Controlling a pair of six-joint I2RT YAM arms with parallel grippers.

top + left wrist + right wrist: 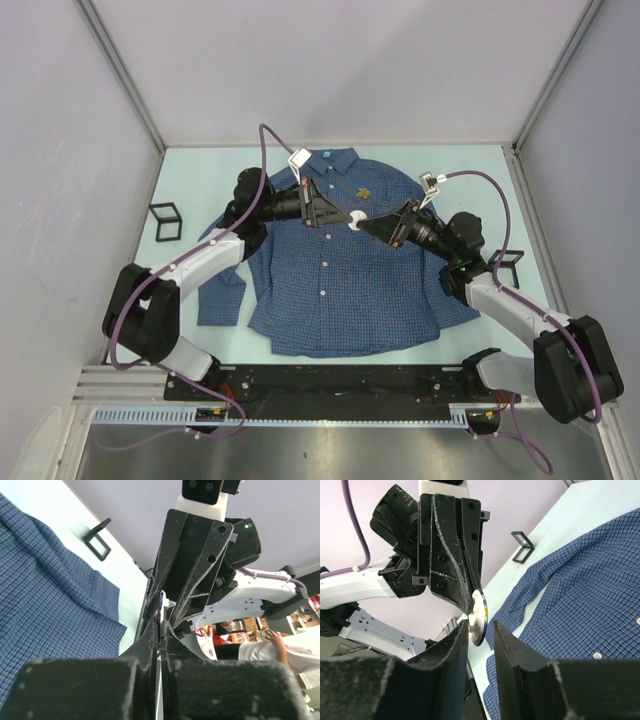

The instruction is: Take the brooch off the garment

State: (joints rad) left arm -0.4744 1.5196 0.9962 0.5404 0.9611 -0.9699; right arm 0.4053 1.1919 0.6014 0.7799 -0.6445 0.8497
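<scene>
The garment (330, 290), a blue checked shirt, lies flat on the table with the collar at the far side; it also shows in the wrist views (45, 605) (590, 595). The brooch (365, 192), a tiny yellow-gold ornament, sits on its chest just beyond both grippers. My left gripper (345, 218) (161, 630) hovers over the shirt's middle, shut on a thin white disc (356, 220) (479, 617). My right gripper (368, 224) (481, 627) faces it tip to tip. Its jaws are narrowly apart and closing, with the disc's free edge between them.
Two small black frame stands sit on the table, one left of the shirt (165, 220) (522, 547), one to the right (508, 268) (97, 540). Grey walls enclose the table on three sides. A pale blue label (326, 155) marks the collar.
</scene>
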